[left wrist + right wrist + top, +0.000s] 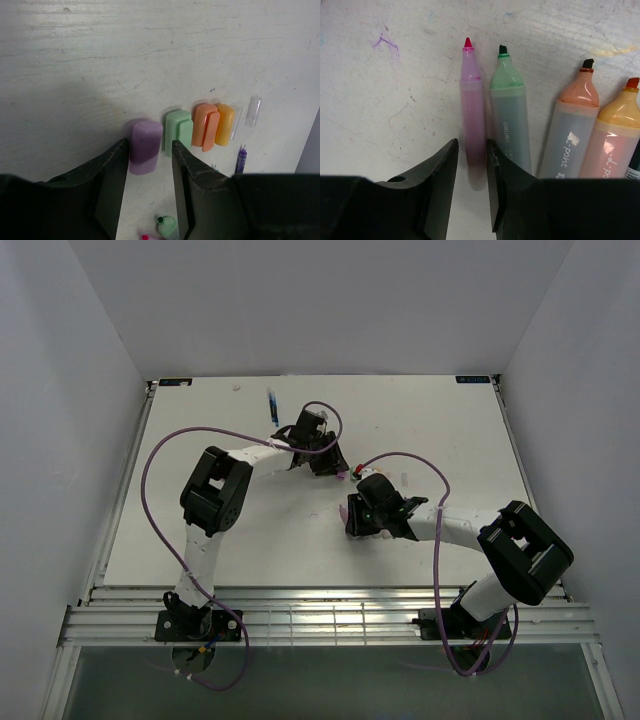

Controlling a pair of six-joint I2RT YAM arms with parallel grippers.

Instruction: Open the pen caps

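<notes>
In the left wrist view the pen caps lie in a row on the white table: purple [145,147], pale green [178,132], orange [206,125], yellow-orange [225,124] and a clear one [253,111]. My left gripper [150,145] is open, its tips either side of the purple cap's near end. In the right wrist view the uncapped pens lie side by side: pink [472,115], mint green [510,115], orange [575,130], yellow-orange [615,137]. My right gripper [472,144] is open, astride the pink pen's rear end. The right finger touches it and the left stands a little off.
A thin purple pen [241,160] lies right of the caps. A slim blue pen [273,405] lies at the table's back left. In the top view both grippers, left [328,462] and right [352,512], meet near the table's middle. White walls surround the table [200,540].
</notes>
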